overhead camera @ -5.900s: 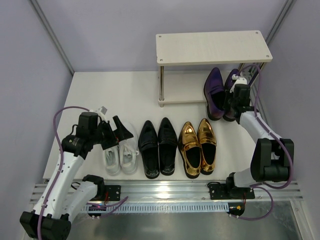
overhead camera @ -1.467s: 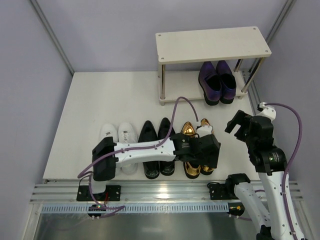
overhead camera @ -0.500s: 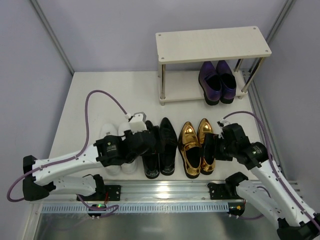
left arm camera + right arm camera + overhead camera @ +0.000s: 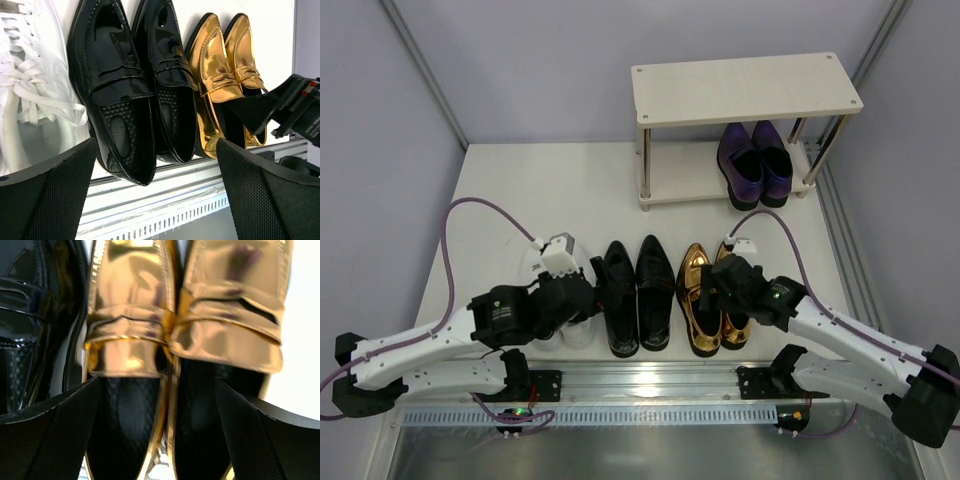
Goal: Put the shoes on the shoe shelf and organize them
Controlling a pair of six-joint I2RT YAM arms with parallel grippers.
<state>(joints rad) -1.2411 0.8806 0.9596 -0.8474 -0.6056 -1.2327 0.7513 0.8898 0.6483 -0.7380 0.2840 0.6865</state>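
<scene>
My right gripper (image 4: 160, 440) gapes wide over the shiny metallic gold loafers (image 4: 131, 315), my left gripper (image 4: 155, 192) wide above the glossy black pointed loafers (image 4: 120, 100); both pairs sit before the cream two-tier shelf (image 4: 745, 95)

gold loafers (image 4: 132, 315): mirror-shiny metallic | black loafers (image 4: 120, 85): glossy patent | shelf (image 4: 745, 90): matt pale wood

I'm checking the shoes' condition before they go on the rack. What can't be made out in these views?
- White sneakers: cut by the left wrist view's edge; mostly under the left arm from above.
- Gold loafers: toes and heels cropped in the right wrist view, and blurred.
- Purple loafers: far ends hidden under the shelf's top board, top view.
</scene>
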